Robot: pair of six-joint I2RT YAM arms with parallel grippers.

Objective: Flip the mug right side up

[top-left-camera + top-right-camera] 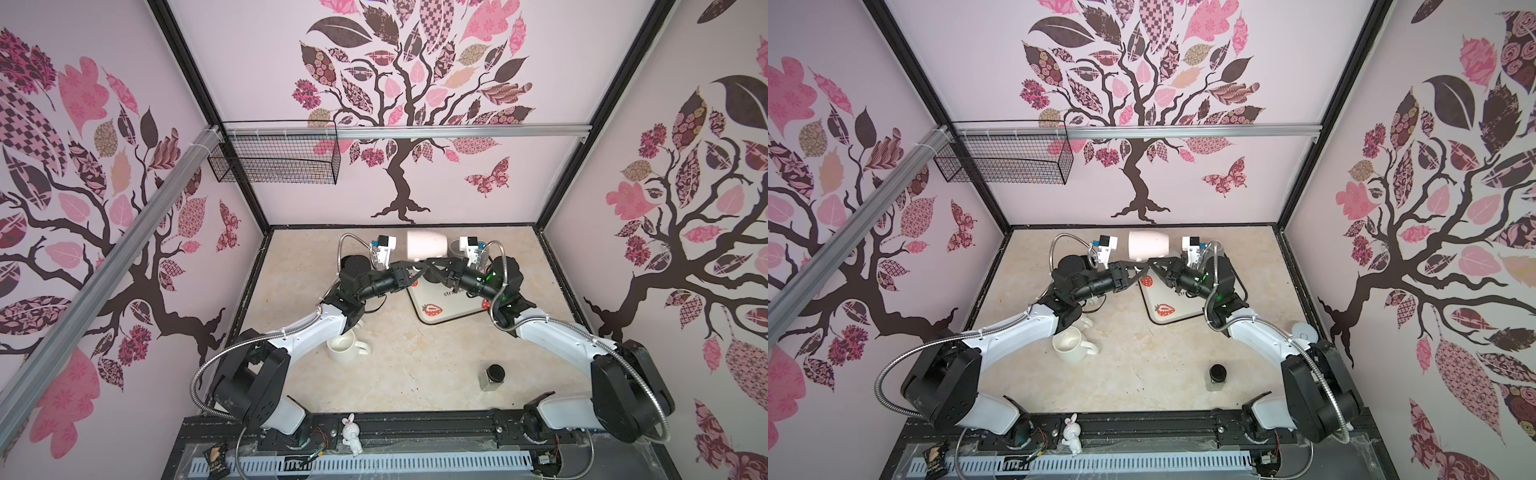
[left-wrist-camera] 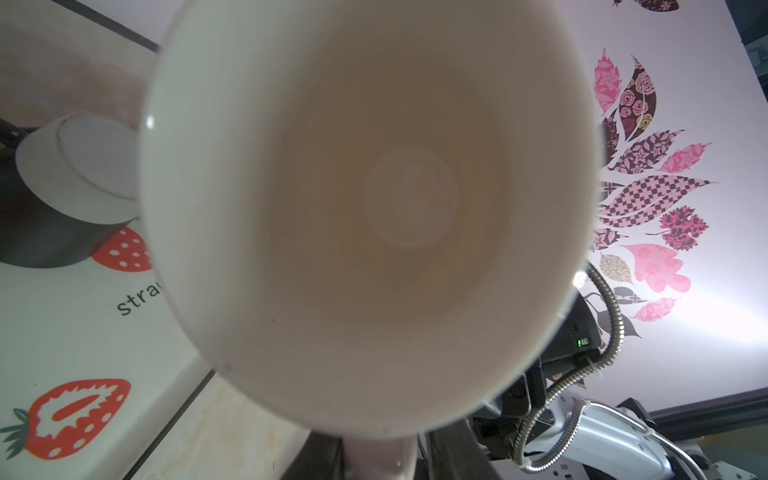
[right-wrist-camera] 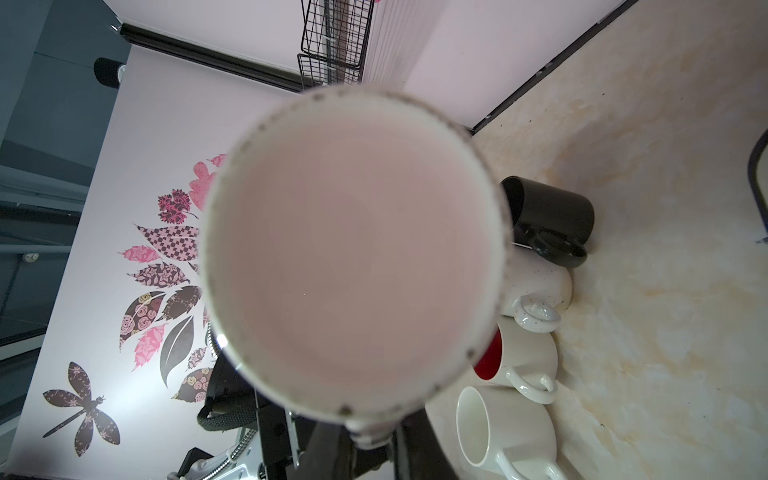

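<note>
right gripper [image 1: 426, 262] clamps the handle [image 3: 370, 432]; sideways mug [image 1: 426, 244] just beyond it.

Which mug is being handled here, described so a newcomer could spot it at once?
Find the tree trunk painted on the back wall; right below its roots, the two arms meet over the strawberry mat. The pale pink mug is held up there, lying sideways with its mouth toward the left arm. Unlike the cream mug, upright on the table, it is off the surface.
</note>
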